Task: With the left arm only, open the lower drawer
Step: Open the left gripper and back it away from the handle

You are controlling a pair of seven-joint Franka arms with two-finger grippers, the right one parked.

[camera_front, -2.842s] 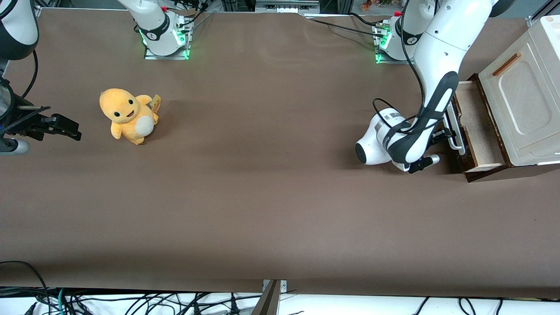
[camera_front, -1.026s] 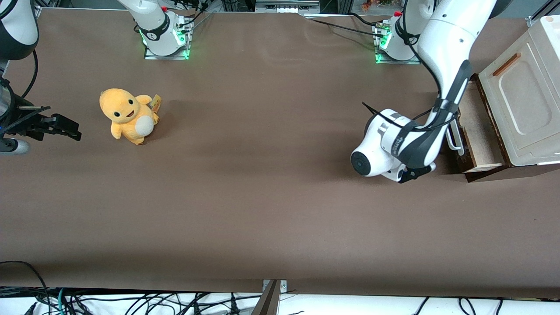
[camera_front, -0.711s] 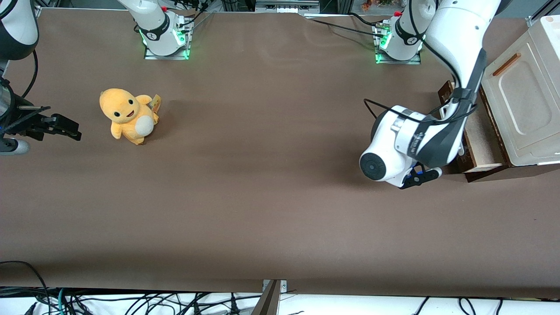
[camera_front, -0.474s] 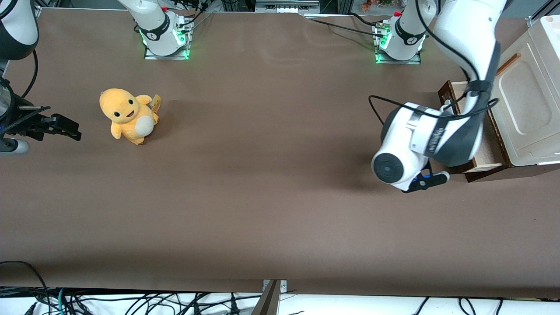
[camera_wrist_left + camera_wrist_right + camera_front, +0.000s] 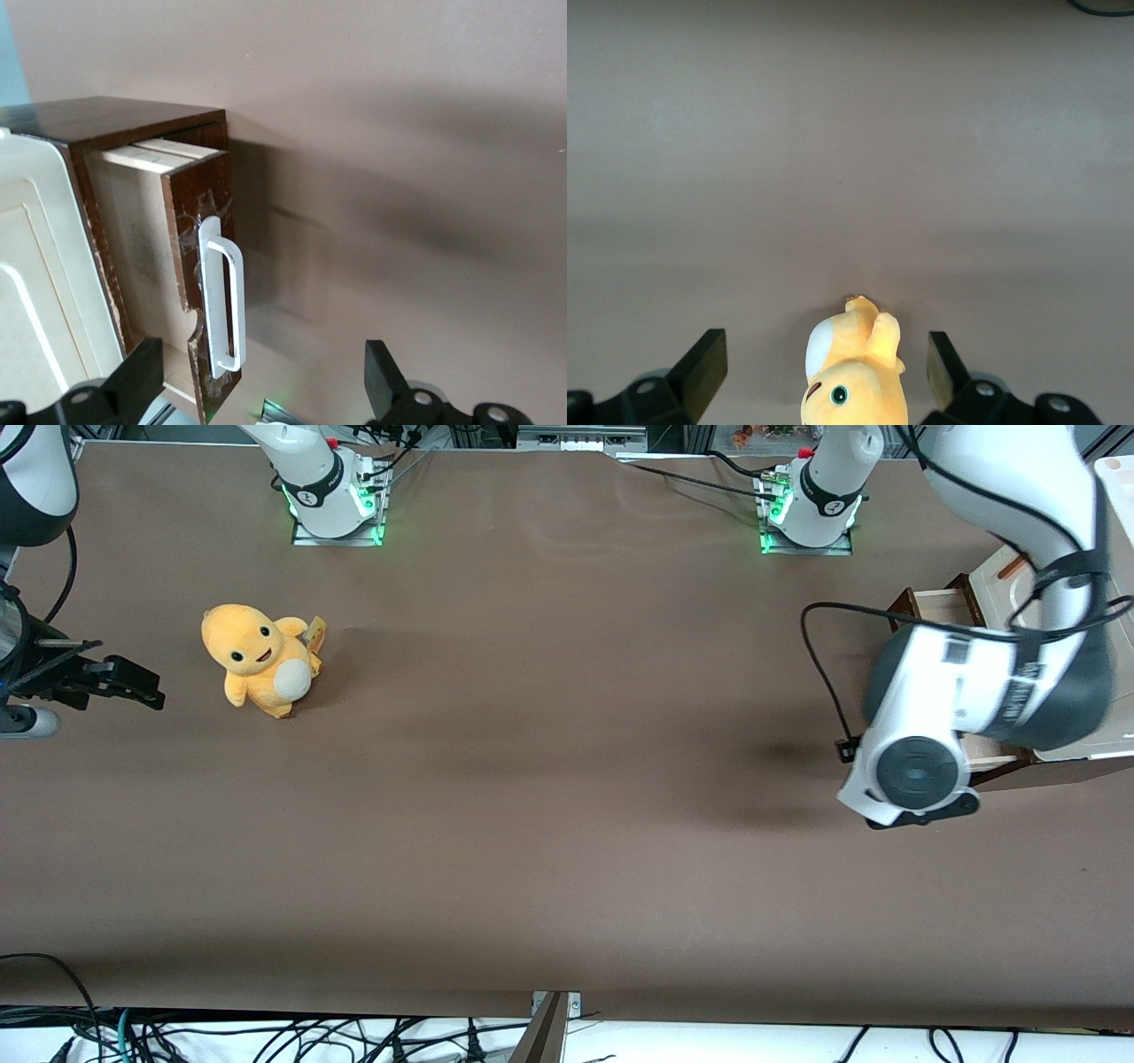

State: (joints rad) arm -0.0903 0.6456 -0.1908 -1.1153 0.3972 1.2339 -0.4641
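The lower drawer [image 5: 137, 239] stands pulled out of its dark brown case, showing its pale tan inside. Its dark front [image 5: 190, 266] carries a white loop handle [image 5: 221, 305]. My left gripper [image 5: 261, 390] hangs open above the table, in front of the drawer and apart from the handle, with nothing between its black fingers [image 5: 142, 372]. In the front view the raised left arm [image 5: 974, 691] covers most of the drawer [image 5: 939, 607] and hides the gripper under its wrist block.
A cream panel [image 5: 35, 266] with a thin orange-brown handle sits above the drawer. A yellow plush toy [image 5: 260, 659] stands on the brown table [image 5: 549, 779] toward the parked arm's end. The arm bases [image 5: 802, 509] are mounted along the table's edge farthest from the front camera.
The left arm has lifted and drawn its gripper away from the white handle, rising toward the front camera. The drawer has stayed pulled out.
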